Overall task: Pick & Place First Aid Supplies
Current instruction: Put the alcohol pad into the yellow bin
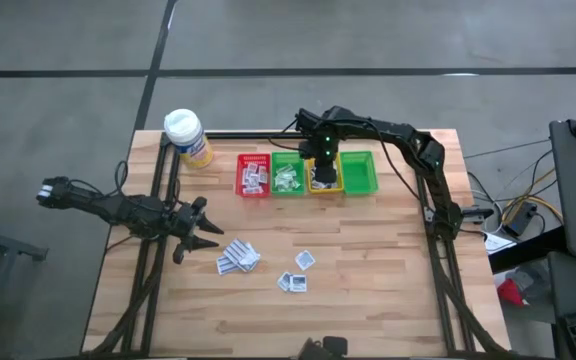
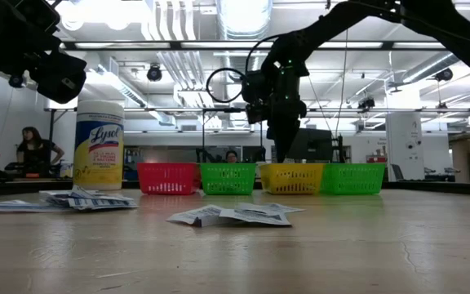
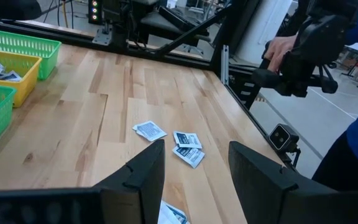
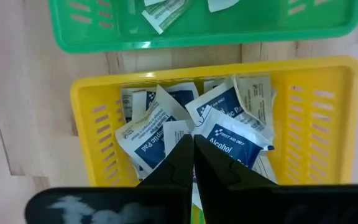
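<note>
Right gripper [image 1: 322, 165] poised over the yellow bin [image 1: 324, 186]; left gripper [image 1: 204, 233] waiting beside the loose sachets.

In the right wrist view the right gripper's fingers [image 4: 180, 163] are pressed together with nothing visible between them, directly above the alcohol pad sachets [image 4: 229, 134] heaped in the yellow bin (they lie overlapping, long axes pointing every which way). The left gripper is partly open and empty at the table's left side, just beside a small pile of sachets [image 1: 238, 257] lying flat on the wooden table [image 1: 388, 270]; two more sachets [image 1: 299, 272] lie near it, toward the middle. The red bin [image 1: 253, 176] and the green bin [image 1: 288, 178] beside it also hold sachets.
</note>
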Motion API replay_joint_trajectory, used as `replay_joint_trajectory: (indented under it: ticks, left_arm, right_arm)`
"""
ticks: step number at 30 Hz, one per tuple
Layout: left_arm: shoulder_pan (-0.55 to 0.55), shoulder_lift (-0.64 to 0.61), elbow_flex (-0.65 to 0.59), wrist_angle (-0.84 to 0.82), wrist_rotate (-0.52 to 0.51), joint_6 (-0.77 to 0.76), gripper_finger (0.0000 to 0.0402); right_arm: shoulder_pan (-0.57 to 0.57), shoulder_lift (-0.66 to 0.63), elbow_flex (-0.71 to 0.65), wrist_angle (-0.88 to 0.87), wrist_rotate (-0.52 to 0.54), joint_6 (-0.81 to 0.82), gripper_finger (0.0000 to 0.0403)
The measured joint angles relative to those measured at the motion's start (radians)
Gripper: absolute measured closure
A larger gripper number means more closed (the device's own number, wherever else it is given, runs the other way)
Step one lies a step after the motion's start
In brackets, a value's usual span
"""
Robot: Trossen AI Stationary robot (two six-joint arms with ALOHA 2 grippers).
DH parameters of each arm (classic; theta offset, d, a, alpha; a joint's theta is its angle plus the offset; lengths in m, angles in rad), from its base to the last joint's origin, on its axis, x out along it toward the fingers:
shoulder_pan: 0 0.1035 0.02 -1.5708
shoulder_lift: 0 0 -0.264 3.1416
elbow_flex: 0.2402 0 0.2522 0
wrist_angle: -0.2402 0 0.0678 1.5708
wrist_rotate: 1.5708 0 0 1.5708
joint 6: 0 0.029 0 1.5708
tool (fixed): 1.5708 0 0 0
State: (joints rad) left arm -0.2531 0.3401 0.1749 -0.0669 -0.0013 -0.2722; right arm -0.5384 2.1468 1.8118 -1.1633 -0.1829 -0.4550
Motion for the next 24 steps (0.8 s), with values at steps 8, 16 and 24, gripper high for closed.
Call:
replay_joint_trajectory:
  ticks: [8,16,24]
  left_arm:
    - [0.0,0.0,0.0,0.0,0.0,0.0,0.0229]
    - [0.0,0.0,0.0,0.0,0.0,-0.001,0.0229]
    - [0.0,0.001,0.0,-0.001,0.0,0.005,0.0229]
  right_arm:
    - [-0.003,0.0,0.0,0.001,0.0,0.006,0.0336]
    - [0.025,-0.047,0.0,-0.055,-0.069,0.057,0.0296]
    - [0.192,-0.114,0.0,-0.112,-0.245,0.022,0.0306]
